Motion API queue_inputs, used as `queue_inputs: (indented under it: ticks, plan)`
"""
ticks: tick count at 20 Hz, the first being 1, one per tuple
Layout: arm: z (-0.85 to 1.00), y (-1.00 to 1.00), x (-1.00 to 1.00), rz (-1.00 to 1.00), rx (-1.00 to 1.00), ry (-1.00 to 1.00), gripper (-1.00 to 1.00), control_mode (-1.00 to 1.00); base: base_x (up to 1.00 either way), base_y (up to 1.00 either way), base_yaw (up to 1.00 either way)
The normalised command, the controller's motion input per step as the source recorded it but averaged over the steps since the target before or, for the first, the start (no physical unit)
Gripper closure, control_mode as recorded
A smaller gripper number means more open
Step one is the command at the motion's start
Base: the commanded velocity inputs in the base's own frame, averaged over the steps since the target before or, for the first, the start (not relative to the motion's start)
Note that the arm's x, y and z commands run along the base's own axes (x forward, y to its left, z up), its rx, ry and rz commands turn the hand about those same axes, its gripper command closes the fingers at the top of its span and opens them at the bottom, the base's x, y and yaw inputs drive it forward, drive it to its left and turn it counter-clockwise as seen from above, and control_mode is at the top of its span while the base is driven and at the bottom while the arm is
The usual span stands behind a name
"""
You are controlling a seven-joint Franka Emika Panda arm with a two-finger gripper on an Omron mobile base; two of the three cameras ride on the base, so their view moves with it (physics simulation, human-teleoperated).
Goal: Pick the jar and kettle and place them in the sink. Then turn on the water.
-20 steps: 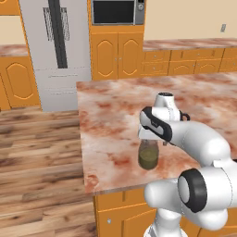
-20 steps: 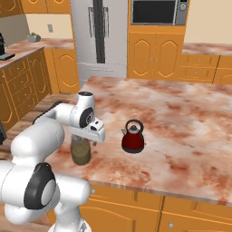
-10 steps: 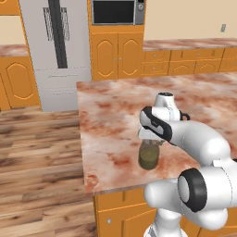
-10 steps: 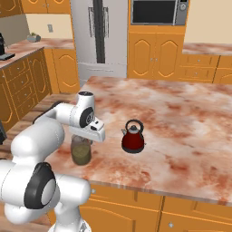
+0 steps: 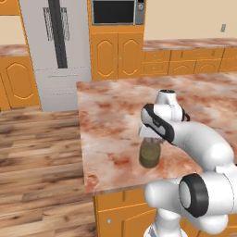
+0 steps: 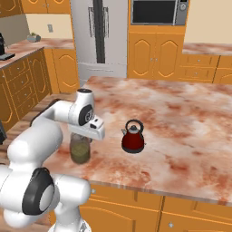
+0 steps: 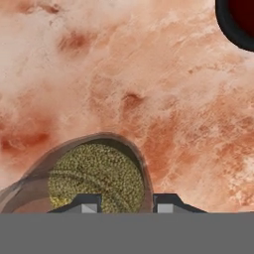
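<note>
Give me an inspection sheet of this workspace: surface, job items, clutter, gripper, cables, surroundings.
Surface: marbled reddish counter, an island top.
Job's things: jar upright near the front edge, olive-brown contents; kettle upright on the counter, apart from the jar.
Clutter: nothing seen.
Gripper: gripper shut on the jar's rim, one fingertip inside and one outside the glass wall.
Cables: nothing seen.
Surroundings: fridge, microwave, orange cabinets, wood floor.

We see a steel fridge (image 5: pixel 58 51), 1 microwave (image 5: pixel 118 11) just right of it above orange cabinets (image 5: pixel 118 55), wood floor (image 5: pixel 37 162) below
</note>
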Motion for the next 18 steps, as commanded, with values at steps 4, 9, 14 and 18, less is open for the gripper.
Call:
queue_inputs:
  ticks: [4, 9, 14, 18]
  plan:
    - [0.89, -0.09, -0.59, 0.08, 0.03, -0.14, 1.0, -1.0, 0.0, 0.0, 0.0]
    - [0.9, -0.03, -0.76, 0.11, 0.02, -0.07, 1.0, -1.0, 0.0, 0.0, 0.0]
    - [0.74, 0.0, -0.76, 0.11, 0.0, 0.02, 1.0, -1.0, 0.0, 0.0, 0.0]
    - [0.65, 0.03, -0.66, 0.07, 0.0, 0.05, 1.0, -1.0, 0.0, 0.0, 0.0]
